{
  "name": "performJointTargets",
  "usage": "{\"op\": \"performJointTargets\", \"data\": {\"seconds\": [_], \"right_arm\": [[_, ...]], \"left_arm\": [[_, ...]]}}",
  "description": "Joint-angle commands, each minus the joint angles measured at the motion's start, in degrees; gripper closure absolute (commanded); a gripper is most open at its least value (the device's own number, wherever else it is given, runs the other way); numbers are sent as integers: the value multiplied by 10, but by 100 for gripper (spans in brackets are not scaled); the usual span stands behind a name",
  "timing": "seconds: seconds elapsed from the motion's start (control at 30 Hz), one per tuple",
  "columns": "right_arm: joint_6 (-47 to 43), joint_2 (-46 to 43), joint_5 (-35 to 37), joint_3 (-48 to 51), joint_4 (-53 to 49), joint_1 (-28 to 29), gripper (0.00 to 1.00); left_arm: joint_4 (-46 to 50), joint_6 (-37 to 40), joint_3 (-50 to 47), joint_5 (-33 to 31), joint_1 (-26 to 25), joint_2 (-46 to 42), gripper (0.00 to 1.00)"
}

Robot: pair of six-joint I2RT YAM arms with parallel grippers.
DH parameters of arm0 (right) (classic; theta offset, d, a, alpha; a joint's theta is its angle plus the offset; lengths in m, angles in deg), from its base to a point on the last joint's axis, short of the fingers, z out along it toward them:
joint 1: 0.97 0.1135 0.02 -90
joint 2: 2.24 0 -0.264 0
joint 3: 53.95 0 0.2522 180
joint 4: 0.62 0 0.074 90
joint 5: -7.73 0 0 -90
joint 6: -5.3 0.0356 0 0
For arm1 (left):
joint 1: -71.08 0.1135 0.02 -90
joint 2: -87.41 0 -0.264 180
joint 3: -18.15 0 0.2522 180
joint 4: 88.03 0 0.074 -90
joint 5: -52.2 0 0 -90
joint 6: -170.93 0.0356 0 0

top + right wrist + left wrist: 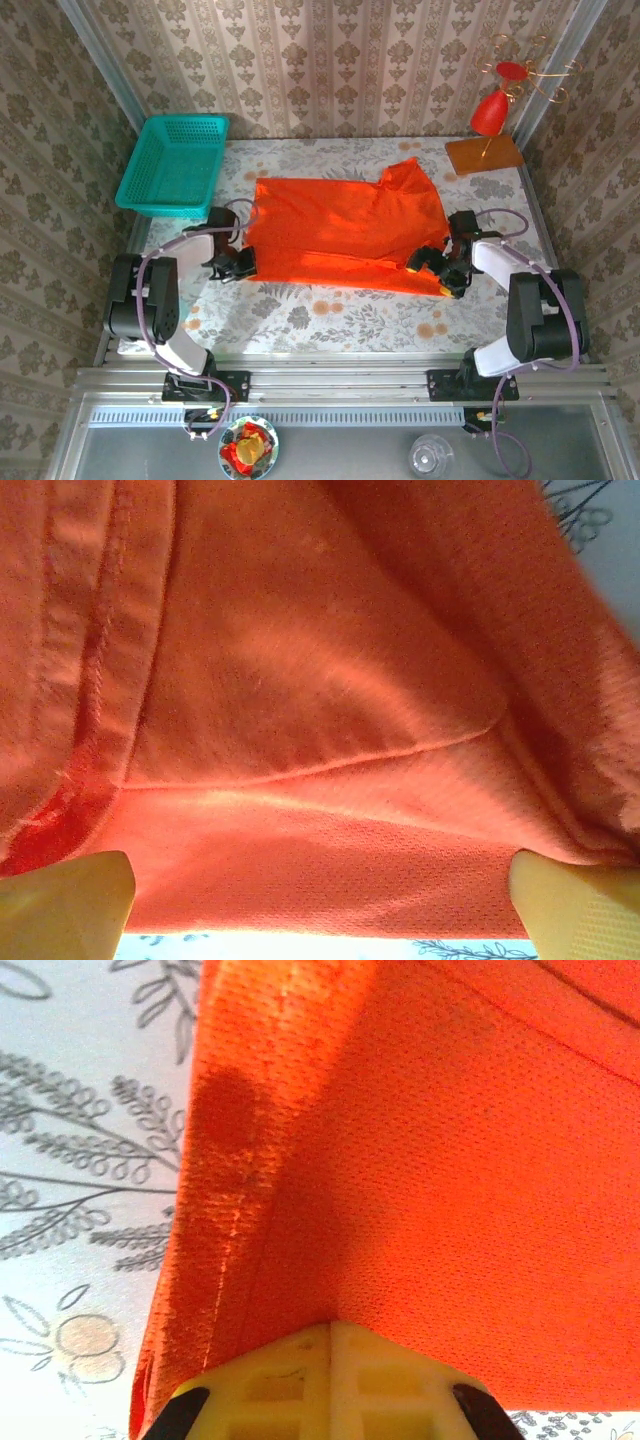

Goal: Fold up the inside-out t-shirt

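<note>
Orange shirt lies flat on tabletop; left pincer clamped on near hem, right pincer apart astride it, so it should close on cloth before both lift evenly.

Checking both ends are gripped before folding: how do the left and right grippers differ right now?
The left gripper is shut; the right gripper is wide open. The left gripper pinches the t-shirt's edge; the right gripper holds nothing, the cloth lying loose. Both sit at the shirt's near edge.
</note>
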Motion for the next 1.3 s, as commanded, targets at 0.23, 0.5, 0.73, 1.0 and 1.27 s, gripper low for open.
{"op": "performJointTargets", "data": {"seconds": [0.23,0.5,0.73,1.0,1.27], "right_arm": [[35,-75,39,39,-35,-31,0],[100,-155,-11,17,-41,60,8],[156,-86,-40,0,58,134,5],[191,-11,-72,-7,142,142,5],[206,23,-91,-11,180,142,9]], "left_arm": [[13,-36,-88,4,24,-66,95],[21,-45,-80,30,13,-135,88],[16,-54,-66,33,3,-142,83],[15,-56,-67,29,-2,-136,81],[16,-57,-68,24,-3,-139,79]]}}
